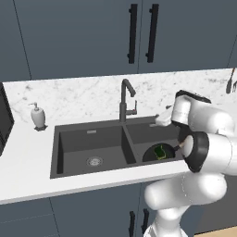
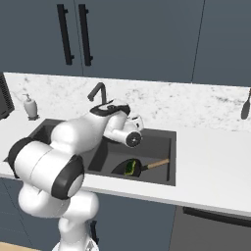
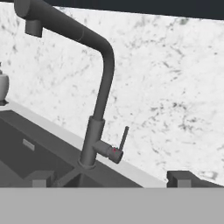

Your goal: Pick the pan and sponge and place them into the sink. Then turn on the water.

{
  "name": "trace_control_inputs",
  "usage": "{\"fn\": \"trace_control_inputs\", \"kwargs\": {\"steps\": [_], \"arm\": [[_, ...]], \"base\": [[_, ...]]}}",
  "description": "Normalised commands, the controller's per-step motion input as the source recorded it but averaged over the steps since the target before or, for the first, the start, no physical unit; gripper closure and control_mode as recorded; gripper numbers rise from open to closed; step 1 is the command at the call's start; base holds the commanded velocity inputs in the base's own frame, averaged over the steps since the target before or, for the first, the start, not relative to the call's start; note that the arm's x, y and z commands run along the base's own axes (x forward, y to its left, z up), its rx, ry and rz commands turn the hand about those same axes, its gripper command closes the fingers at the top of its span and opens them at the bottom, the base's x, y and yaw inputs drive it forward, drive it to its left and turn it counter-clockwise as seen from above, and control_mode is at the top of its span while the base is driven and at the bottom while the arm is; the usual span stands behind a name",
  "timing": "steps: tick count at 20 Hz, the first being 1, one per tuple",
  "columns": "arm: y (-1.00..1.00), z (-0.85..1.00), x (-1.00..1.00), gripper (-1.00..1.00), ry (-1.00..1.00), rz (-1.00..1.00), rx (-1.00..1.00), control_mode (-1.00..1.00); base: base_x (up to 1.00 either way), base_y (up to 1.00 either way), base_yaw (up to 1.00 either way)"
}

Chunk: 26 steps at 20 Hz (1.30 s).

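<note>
Black and round, the frying pan [image 2: 130, 168] with its light wooden stick handle lies in the dark grey double-basin sink [image 1: 74, 143], in the basin below and nearer than the pincer [image 3: 109, 179], and the small green sponge [image 1: 160, 152] with its yellow edge sits inside the pan. So both placings look done; no stream falls from the spout, and turning the water on is what remains.

From the hand view the pincer's two dark tips stand well apart with nothing between them, so it is released.

Just ahead of it rises the dark gooseneck faucet [image 3: 98, 109], its thin lever [image 3: 124, 138] upright on the side of the base, close in front and a little above the tips. Behind the lever the marbled white backsplash [image 3: 175, 78] stands close, leaving, I judge, little room to overshoot. Off to the far side, well apart, a white soap dispenser [image 1: 38, 115] stands on the counter.
</note>
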Motion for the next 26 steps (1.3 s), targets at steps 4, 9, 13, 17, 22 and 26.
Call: {"fn": "trace_control_inputs", "kwargs": {"steps": [4, 9, 13, 17, 22, 26], "arm": [[0.20, 0.00, 0.59, -1.00, 0.01, 0.05, 0.00, -1.00], [0.13, -0.08, 0.53, -1.00, 0.00, 0.10, 0.00, -1.00], [0.02, -0.20, 0.31, -1.00, 0.00, 0.12, 0.00, -1.00], [0.04, -0.19, 0.32, -1.00, -0.02, 0.13, 0.00, -1.00], [0.19, -0.06, 0.39, -1.00, 0.00, 0.11, 0.00, -1.00], [0.24, -0.12, 0.44, -1.00, 0.00, 0.08, 0.00, -1.00]], "base": [[0.00, 0.00, 0.00], [0.00, 0.00, 0.00], [0.00, 0.00, 0.00], [0.00, 0.00, 0.00], [0.00, 0.00, 0.00], [0.00, 0.00, 0.00]]}}
